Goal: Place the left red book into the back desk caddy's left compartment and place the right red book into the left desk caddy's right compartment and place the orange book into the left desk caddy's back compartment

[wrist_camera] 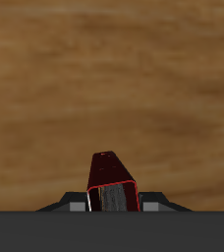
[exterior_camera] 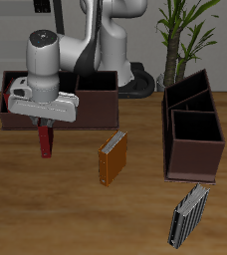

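- The gripper [exterior_camera: 44,124] hangs above the worktop [exterior_camera: 76,214], just in front of the back desk caddy [exterior_camera: 96,104], with its jaws closed on a red book [exterior_camera: 46,139].
- That red book hangs upright from the jaws, its lower end clear of the wood; in the wrist view the red book [wrist_camera: 112,182] sticks out between the fingers over bare wood grain [wrist_camera: 104,79].
- The back desk caddy is a long dark box at about 11 o'clock on the worktop; the arm hides much of its inside, so its dividers cannot be told.
- The orange book [exterior_camera: 113,157] stands on edge near the middle of the worktop, at about 4 o'clock from the gripper and apart from it.
- The left desk caddy [exterior_camera: 193,129] sits at about 3 o'clock, a dark box with open compartments one behind another.
- A further book [exterior_camera: 188,215] lies at about 5 o'clock, near the front edge, just in front of that caddy; it shows a grey page edge and dark cover, and its colour is black.
- A potted plant [exterior_camera: 180,30] stands behind the left desk caddy.
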Motion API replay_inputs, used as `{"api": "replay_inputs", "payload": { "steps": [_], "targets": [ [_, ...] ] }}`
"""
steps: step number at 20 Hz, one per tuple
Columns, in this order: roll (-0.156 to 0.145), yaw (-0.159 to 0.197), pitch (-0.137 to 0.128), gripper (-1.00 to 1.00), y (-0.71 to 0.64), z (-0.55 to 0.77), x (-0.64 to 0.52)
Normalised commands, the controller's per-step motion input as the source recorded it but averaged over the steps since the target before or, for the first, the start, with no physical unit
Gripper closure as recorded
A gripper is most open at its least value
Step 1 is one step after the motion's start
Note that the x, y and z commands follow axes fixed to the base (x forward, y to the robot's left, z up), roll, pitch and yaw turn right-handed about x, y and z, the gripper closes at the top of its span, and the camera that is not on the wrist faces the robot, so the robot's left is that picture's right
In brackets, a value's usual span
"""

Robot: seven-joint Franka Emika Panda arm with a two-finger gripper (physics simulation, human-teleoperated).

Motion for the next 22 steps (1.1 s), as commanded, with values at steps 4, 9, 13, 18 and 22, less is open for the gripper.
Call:
{"api": "replay_inputs", "payload": {
  "steps": [4, 9, 13, 18, 22],
  "targets": [
    [0.002, -0.057, 0.002, 1.00, 0.13, 0.27, -0.01],
    [0.001, -0.083, -0.008, 1.00, 0.33, 0.61, -0.08],
    [0.009, -0.027, 0.011, 1.00, 0.68, 0.88, -0.14],
    [-0.015, -0.048, 0.037, 1.00, 0.51, 0.61, 0.02],
    [0.047, -0.011, -0.013, 1.00, 0.68, 0.48, -0.01]
  ]
}}
